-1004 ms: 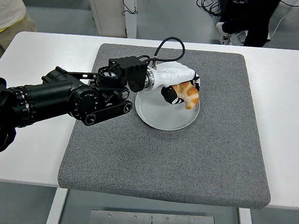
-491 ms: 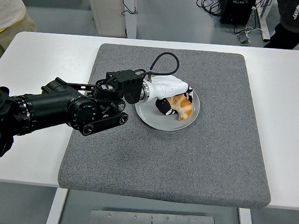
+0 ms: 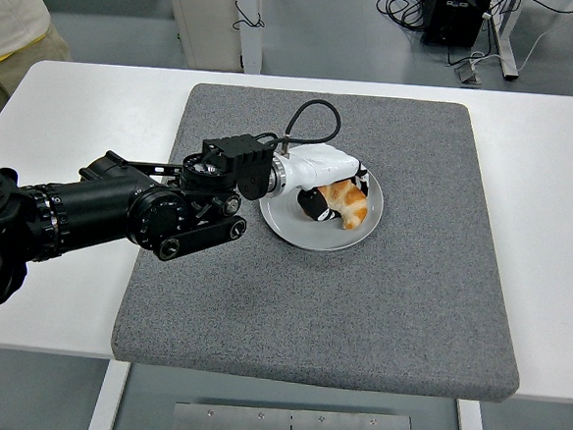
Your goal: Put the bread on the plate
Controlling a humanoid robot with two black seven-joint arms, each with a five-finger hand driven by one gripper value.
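Head view: left hand [image 3: 330, 184] fingers [image 3: 314, 204] curl around the bread [image 3: 347, 203], seemingly touching the plate [image 3: 310, 232].

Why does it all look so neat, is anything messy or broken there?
Nothing stands out. The left hand holds the bread low over the silver plate, which sits flat on the grey mat. No crumbs or spills show, and nothing looks damaged or tipped.
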